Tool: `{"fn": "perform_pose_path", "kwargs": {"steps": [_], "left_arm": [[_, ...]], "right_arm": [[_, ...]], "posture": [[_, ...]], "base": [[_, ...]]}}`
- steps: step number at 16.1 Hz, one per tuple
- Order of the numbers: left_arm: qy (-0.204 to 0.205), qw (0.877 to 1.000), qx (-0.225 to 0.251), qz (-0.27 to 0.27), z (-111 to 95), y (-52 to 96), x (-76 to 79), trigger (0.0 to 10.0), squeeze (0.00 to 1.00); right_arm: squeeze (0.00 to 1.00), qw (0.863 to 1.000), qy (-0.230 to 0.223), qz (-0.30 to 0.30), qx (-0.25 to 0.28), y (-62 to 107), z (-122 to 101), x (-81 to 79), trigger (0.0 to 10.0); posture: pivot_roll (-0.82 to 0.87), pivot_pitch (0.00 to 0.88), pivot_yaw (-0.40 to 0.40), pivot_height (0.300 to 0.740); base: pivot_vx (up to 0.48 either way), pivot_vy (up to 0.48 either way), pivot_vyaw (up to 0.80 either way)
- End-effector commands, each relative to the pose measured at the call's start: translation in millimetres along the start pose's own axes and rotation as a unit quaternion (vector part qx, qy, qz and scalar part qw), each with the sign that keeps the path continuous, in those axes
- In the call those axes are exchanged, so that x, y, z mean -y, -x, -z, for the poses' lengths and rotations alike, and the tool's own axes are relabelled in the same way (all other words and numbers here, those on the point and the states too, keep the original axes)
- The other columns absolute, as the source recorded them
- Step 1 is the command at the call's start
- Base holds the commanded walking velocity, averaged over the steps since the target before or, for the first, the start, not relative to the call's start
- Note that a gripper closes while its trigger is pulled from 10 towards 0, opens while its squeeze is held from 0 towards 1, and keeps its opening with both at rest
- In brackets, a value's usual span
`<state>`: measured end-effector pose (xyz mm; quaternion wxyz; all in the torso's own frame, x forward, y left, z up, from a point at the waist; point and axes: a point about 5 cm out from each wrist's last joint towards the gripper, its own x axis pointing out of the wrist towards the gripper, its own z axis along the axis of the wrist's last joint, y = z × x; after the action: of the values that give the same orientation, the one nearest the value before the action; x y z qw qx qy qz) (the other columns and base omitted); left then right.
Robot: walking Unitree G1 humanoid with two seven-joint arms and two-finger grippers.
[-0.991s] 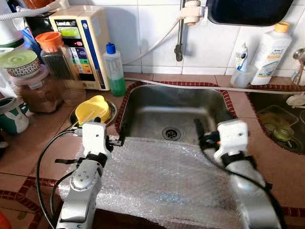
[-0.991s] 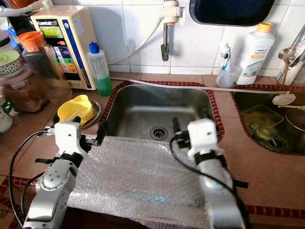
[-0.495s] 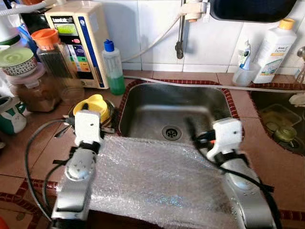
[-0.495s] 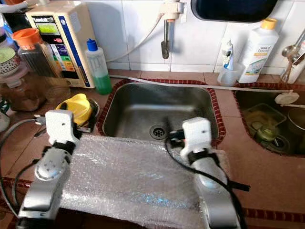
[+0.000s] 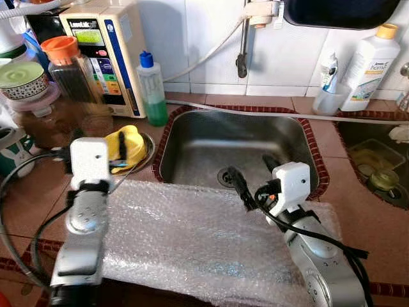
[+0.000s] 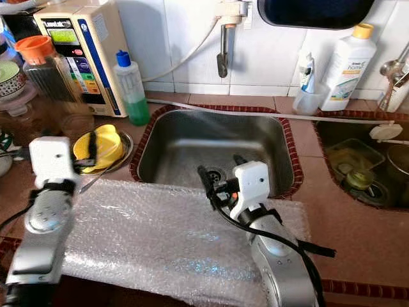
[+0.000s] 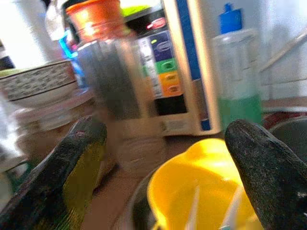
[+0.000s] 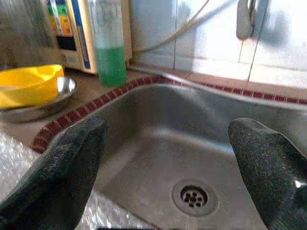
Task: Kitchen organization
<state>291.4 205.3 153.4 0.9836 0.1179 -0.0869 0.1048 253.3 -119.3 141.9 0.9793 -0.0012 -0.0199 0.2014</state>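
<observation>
Bubble wrap is shown spread flat on the tiled counter, its far edge at the front rim of the sink. In the left eye view the left gripper is held above the yellow bowl in its metal dish, fingers parted and empty; the right gripper is poised over the wrap's far edge at the sink rim, likewise spread and holding nothing.

In the right eye view the same layout is repeated, with the green soap bottle and the water purifier behind the dish and the white bottle at the wall on the right.

In the left wrist view the bowl is framed between two separated fingers, with the orange-capped jar close behind.

In the right wrist view the drain is seen between open fingers.

Judged risks: the dish may be knocked or the jars struck if the left arm is swung further; the light wrap may be dragged into the sink by the right fingers.
</observation>
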Motion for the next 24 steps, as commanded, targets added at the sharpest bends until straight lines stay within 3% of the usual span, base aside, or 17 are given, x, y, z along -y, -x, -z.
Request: {"fn": "perform_pose_path", "kwargs": {"steps": [1,4,5,8,9,13,18,22,24], "left_arm": [[-0.008,1.000,-0.016,-0.005,7,1.1,-4.1,10.0,0.00],[-0.019,0.999,-0.031,-0.018,16,8.4,-10.5,10.0,0.00],[-0.020,0.999,-0.033,-0.018,17,10.9,-9.2,10.0,0.00],[-0.019,0.999,-0.036,-0.015,19,16.2,-4.7,10.0,0.00],[-0.014,0.999,-0.042,-0.018,21,17.3,-4.9,10.0,0.00],[-0.016,0.999,-0.042,-0.012,21,17.2,-2.7,10.0,0.00],[-0.040,0.999,0.013,0.003,2,13.2,4.2,10.0,0.00],[-0.010,0.999,0.016,0.026,0,13.2,11.5,10.0,0.00],[0.021,1.000,-0.003,0.023,3,14.1,12.6,10.0,0.00]], "right_arm": [[0.00,1.000,0.000,0.001,0.004,0.2,-3,-1.0,10.0],[0.00,0.999,0.026,0.022,-0.008,-1.1,-3,3.7,10.0],[0.00,1.000,-0.018,-0.016,-0.013,-0.9,-3,-3.6,10.0],[0.00,0.998,-0.009,-0.050,-0.027,-0.9,-3,-8.0,10.0],[0.00,0.998,0.017,-0.052,-0.020,-2.5,-4,-7.7,10.0],[0.00,0.998,0.008,-0.056,-0.019,-0.2,-3,-10.3,10.0],[0.00,0.999,0.007,-0.037,-0.005,-1.8,-8,-5.3,10.0],[0.00,0.999,-0.023,-0.024,-0.012,-2.1,-5,-3.5,10.0],[0.00,0.999,-0.013,-0.038,-0.009,-2.0,-7,-8.1,10.0]], "posture": [[0.02,0.037,0.069,0.740],[0.02,0.032,0.064,0.740],[0.02,0.032,0.060,0.740],[0.02,0.032,0.057,0.740],[0.03,0.035,0.057,0.740],[0.02,0.043,0.060,0.740],[0.02,0.050,0.065,0.740],[0.02,0.051,0.066,0.740],[0.02,0.051,0.067,0.740]], "base": [[0.000,0.000,0.00],[0.000,0.000,0.00],[0.000,0.000,0.00],[0.000,0.000,0.00],[0.000,0.000,0.00],[0.000,0.000,0.00],[0.000,0.000,0.32],[0.000,0.000,0.00],[0.000,0.000,0.00]]}}
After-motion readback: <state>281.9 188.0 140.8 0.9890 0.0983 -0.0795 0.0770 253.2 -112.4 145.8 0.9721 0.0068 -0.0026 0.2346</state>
